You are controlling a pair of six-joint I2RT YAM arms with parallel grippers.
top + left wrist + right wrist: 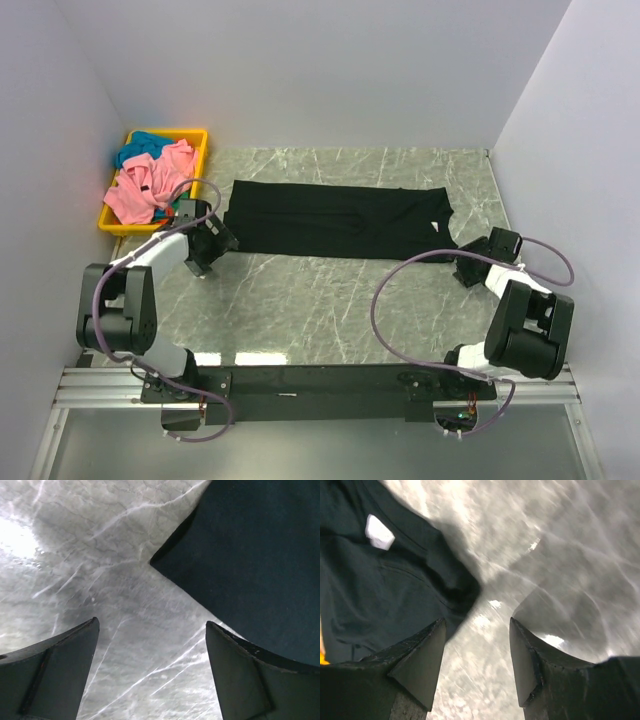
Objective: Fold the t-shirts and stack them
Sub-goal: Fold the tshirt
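From the near edge of the bench (pixel 330 310), the left arm (pixel 150 258) is reached out low to the left end of the black shirt (pixel 340 220) and the right arm (pixel 505 278) to its collar end. Both pairs of jaws are spread open and empty at the cloth's edge. The shirt is laid flat as a long band running left to right, so one end is offered to each arm. Farther off, the pink shirt (pixel 145 188) and teal shirt (pixel 148 143) are heaped in the yellow bin (pixel 203 135).
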